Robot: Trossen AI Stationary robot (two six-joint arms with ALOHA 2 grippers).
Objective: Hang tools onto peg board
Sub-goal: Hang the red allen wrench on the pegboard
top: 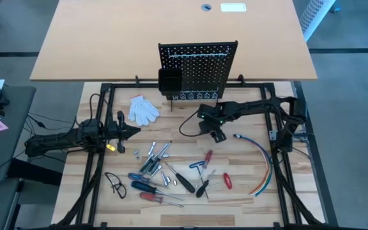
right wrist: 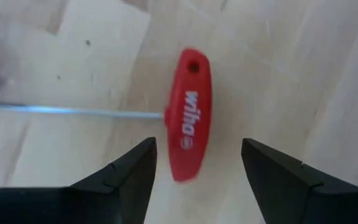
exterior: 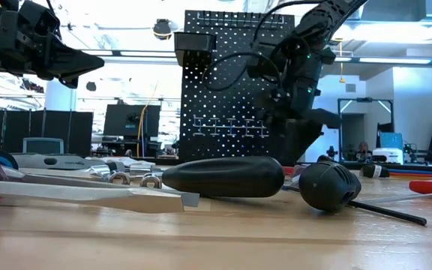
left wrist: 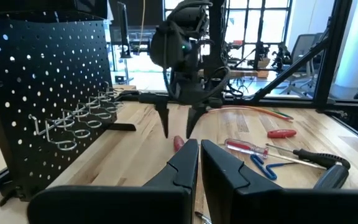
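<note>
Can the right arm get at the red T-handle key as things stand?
Probably yes. The right gripper hangs open right above the red T-handle key, handle between its fingers, bare table on both sides. Nothing lies across it. The left gripper waits shut, far off.

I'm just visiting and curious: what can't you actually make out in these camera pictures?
- Small silver bits: too small in the high view to tell apart.
- Black perforated metal peg board: its right side hidden in the low view by the right arm.
- Red T-handle key: shaft tip cut off by the right wrist view's edge.
</note>
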